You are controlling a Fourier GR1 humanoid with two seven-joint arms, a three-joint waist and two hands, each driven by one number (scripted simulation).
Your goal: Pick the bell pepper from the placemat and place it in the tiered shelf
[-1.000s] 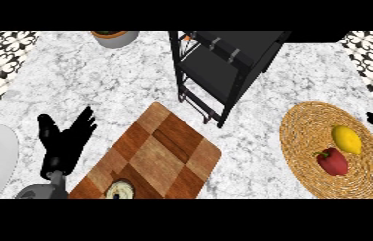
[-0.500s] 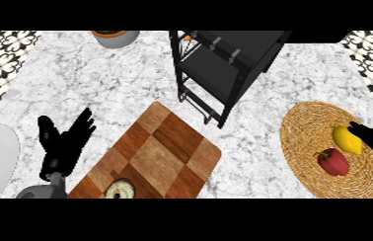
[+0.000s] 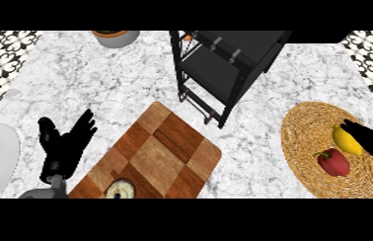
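Marble-patterned counter (image 3: 116,82), grey-veined and smooth, carries everything noted below.

At the left, the left hand (image 3: 64,143) rests open near the edge, fingers up and spread, holding nothing. Just right of it lies a wooden cutting board (image 3: 157,153), a rounded rectangle in a checker of light and dark blocks, with a small round item at its lower edge too cropped to identify. Toward the top left stands a grey pot (image 3: 116,37), partly cut off.

At centre stands the tiered shelf (image 3: 222,62), a black frame with flat dark tiers and thin legs.

At the right lies the placemat (image 3: 310,151), round, woven and straw-coloured. On it sit the bell pepper (image 3: 334,162), red, glossy and lobed, and touching it a yellow fruit (image 3: 345,139), smooth and oval. The right hand (image 3: 362,135) enters from the right edge over the fruit; only dark fingers show, and whether they are spread or curled cannot be told.

Risks, as judged: the hand sits nearer the fruit than the pepper, so the wrong item could be taken or knocked. The pepper's smooth curved skin may slip. The shelf's posts could catch the hand on entry.
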